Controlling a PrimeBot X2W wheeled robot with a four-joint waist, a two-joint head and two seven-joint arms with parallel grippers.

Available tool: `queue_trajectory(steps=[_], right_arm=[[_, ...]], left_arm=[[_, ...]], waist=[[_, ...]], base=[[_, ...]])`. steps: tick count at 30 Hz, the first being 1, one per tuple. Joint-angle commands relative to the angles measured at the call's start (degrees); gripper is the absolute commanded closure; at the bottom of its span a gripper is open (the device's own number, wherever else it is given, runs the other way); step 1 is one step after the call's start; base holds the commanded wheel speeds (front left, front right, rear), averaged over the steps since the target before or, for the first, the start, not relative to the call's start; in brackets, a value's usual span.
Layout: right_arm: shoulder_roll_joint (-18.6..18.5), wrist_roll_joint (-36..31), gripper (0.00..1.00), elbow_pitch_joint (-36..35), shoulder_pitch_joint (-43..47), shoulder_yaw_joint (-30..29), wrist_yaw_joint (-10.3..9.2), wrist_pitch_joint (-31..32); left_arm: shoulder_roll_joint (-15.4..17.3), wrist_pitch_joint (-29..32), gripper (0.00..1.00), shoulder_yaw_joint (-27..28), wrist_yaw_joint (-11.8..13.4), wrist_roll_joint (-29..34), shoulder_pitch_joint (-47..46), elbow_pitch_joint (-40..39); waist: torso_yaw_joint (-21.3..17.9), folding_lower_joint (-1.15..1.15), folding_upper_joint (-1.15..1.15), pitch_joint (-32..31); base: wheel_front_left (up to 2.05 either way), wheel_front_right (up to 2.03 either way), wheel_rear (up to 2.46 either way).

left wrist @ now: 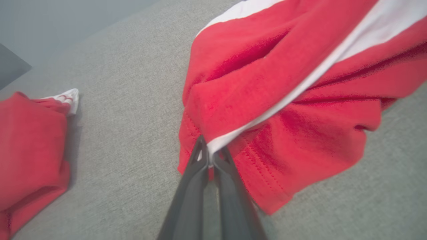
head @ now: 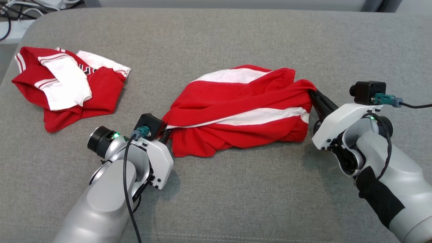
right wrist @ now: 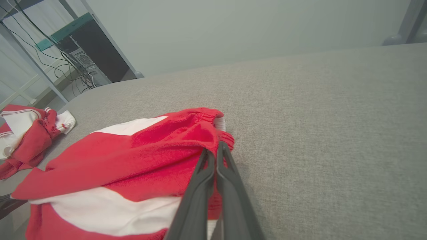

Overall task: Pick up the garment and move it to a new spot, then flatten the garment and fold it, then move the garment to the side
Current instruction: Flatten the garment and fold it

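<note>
Left hand (left wrist: 209,151) pinching left end of garment (head: 236,111), right hand (right wrist: 215,150) pinching its right end, both reaching inward

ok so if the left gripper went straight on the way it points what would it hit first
The red and white garment: the left gripper is shut on its edge, so going straight would push into the bunched folds right ahead. What lies beyond is hidden.

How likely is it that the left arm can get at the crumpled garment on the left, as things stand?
Probably, but not yet: the left gripper is shut on the held garment. Otherwise the way looks free: bare cushion lies between it and the crumpled garment.
</note>
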Motion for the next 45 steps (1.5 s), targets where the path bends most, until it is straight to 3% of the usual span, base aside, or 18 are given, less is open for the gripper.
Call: queue_trajectory(steps=[1, 9, 15, 22, 30, 45], right_arm=[[0.79, 1.05, 0.00, 1.30, -1.60, 0.32, 0.22, -1.06], [0.08, 2.94, 0.00, 2.86, -1.01, 0.57, 0.22, -2.91], [-1.83, 2.66, 0.00, -1.36, 1.98, -1.09, 0.22, -3.27], [-1.79, 2.96, 0.00, -7.19, 8.01, 0.13, 0.22, -3.29], [-2.01, 4.48, 0.00, -7.41, 9.65, 0.63, 0.22, -3.30], [-2.49, 7.61, 0.00, -7.55, 12.16, -2.47, 0.22, -3.30]], left_arm=[[0.74, -2.08, 0.00, 1.80, 0.88, 0.16, -3.45, 1.57], [-0.67, -9.62, 0.00, 3.94, 3.22, -2.06, -3.28, 7.96], [-1.33, -13.51, 0.00, 6.61, 4.64, -4.68, -0.74, 8.20], [-2.64, -14.03, 0.00, 9.11, 5.51, -6.40, 3.65, 3.01], [-3.81, -14.05, 0.00, 9.42, 6.25, -5.06, 7.76, -2.77], [-4.63, -14.05, 0.00, 9.65, 5.93, -3.11, 10.09, -6.56]], waist=[[0.96, 0.00, 0.00, 2.05], [1.26, 0.00, 0.00, 0.52], [0.68, 0.00, 0.00, -1.65], [0.04, 0.00, 0.00, -3.00], [0.67, 0.00, 0.00, -2.66], [1.77, 0.00, 0.00, -1.91]], base=[[0.00, 0.00, 0.00], [0.00, 0.00, 0.00], [0.00, 0.00, 0.00], [0.00, 0.00, 0.00], [0.00, 0.00, 0.00], [0.00, 0.00, 0.00]])
